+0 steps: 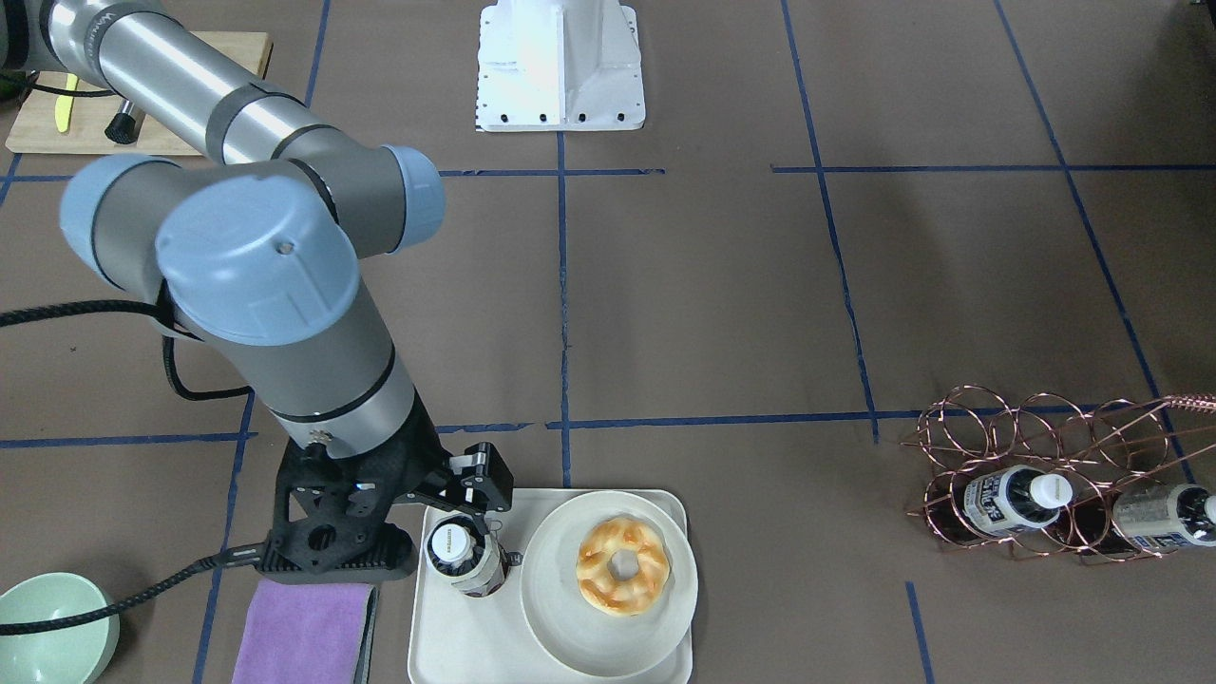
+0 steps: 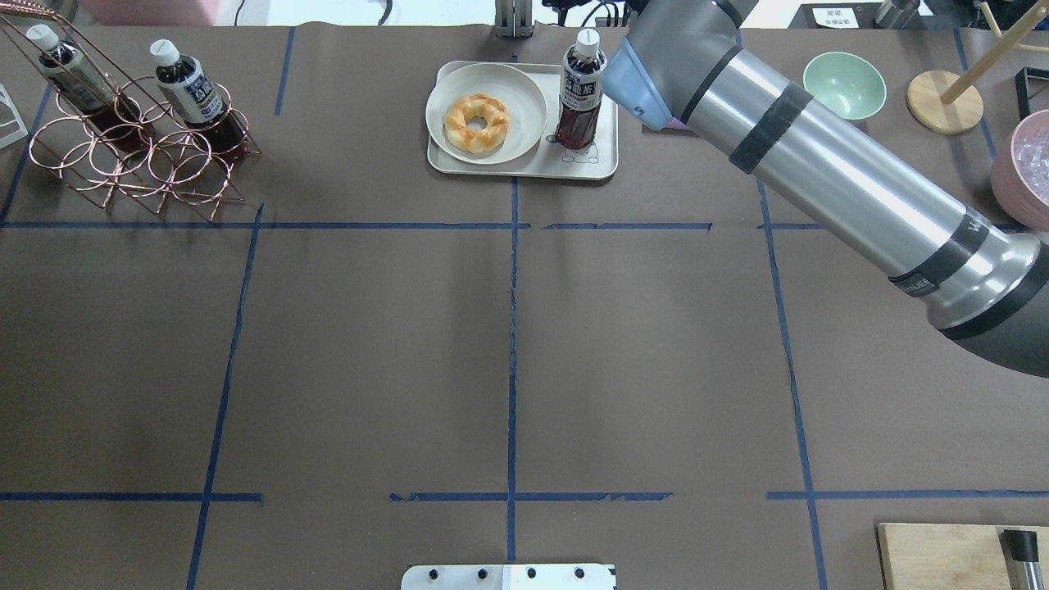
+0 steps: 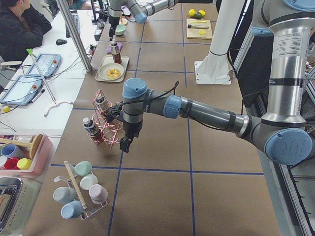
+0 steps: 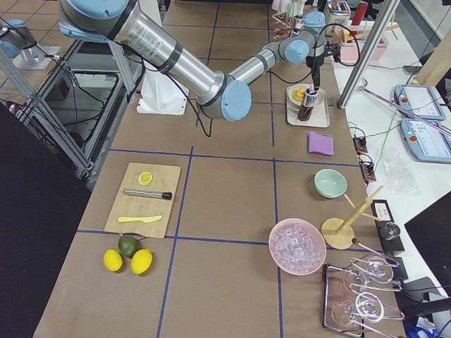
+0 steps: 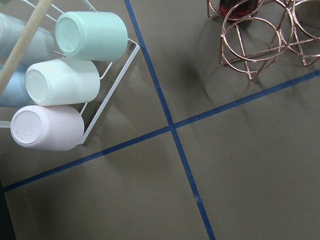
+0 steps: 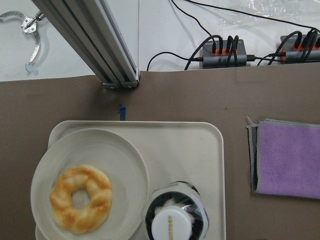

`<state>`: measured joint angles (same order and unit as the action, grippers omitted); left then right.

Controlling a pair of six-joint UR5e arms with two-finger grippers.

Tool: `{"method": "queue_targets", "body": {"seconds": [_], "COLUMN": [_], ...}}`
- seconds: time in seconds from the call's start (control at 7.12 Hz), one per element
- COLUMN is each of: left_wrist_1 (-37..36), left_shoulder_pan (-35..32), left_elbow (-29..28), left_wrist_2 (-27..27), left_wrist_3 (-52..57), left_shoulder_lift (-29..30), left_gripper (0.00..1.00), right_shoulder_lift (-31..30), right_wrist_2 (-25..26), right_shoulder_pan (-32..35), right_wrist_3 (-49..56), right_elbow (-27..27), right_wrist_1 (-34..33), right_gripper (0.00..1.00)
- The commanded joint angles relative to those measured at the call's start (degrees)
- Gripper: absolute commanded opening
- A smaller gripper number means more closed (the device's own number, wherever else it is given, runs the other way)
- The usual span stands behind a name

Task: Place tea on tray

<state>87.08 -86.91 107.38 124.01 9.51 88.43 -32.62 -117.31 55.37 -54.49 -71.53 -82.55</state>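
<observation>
At the near edge of the desk (image 1: pixel 712 332), the tray (image 1: pixel 446 646) carries the tea (image 1: pixel 463 560), which stands upright on its bare end just beside the round plate (image 1: pixel 560 613) holding a ring pastry (image 1: pixel 622 565). The right tool (image 1: pixel 486 524) hangs directly over the bottle, with black finger parts close about its top, but they are open and do not clamp it. Farther off, the left tool (image 3: pixel 125 143) hangs beside the copper rack (image 3: pixel 106 125), and its fingers are apart.

A donut (image 1: pixel 623 565) sits on a round plate (image 1: pixel 570 638) — purple cloth (image 1: pixel 304 632) and green bowl (image 1: pixel 43 655) nearby.
</observation>
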Motion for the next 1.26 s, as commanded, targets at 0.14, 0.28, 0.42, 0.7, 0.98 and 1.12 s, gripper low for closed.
{"method": "queue_targets", "body": {"seconds": [0.14,0.28,0.42,0.7,0.98,1.12], "left_wrist_1": [-0.9,-1.1,-1.0,-0.3,-0.4,-0.2], "left_shoulder_pan": [-1.8,-3.2,-4.8,-6.3,-6.3,-6.2], "left_elbow": [-1.2,-2.7,-5.6,-8.6,-10.2,-12.1], "left_wrist_2": [0.1,0.9,5.6,7.2,9.1,11.5], "left_wrist_3": [-0.1,-0.1,-0.1,0.0,-0.8,-2.1], "left_shoulder_lift": [-0.1,-0.1,-0.1,-1.7,-2.5,-2.4], "left_gripper": [1.0,1.0,1.0,1.0,1.0,1.0], "right_shoulder_lift": [-20.4,-28.9,-37.0,-49.1,-57.9,-60.6], "right_wrist_2": [-1.6,-2.1,-4.7,-12.9,-17.5,-17.6], "right_shoulder_pan": [2.0,2.9,5.0,15.8,25.4,28.4], "right_wrist_3": [8.1,12.5,17.2,36.2,56.3,61.1], "right_elbow": [-34.5,-42.5,-46.2,-46.3,-41.4,-39.2], "right_wrist_1": [-15.8,-16.6,-15.8,-15.9,-15.8,-15.8], "right_gripper": [1.0,1.0,1.0,1.0,1.0,1.0]}}
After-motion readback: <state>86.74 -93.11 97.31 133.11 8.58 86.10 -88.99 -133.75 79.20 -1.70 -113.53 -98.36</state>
